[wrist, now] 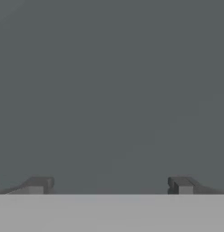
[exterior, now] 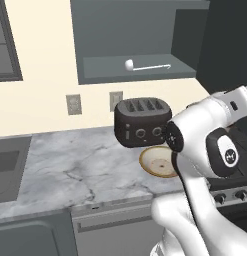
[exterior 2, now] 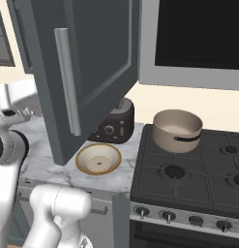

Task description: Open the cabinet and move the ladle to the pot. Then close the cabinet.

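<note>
Dark slate-grey wall cabinet [exterior 2: 92, 63]: open. Slim silver-white ladle [exterior: 145, 66]: on shelf, I still must move it to round beige pot [exterior 2: 177, 130]. Gripper [wrist: 109, 186]: fingers apart, empty.

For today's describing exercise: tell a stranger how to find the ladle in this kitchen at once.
Start at the open dark grey wall cabinet above the marble counter. On its bottom shelf, directly above the black toaster, lies the ladle. It is slim and silver-white, with a small round bowl at the left end and a long thin handle.
</note>
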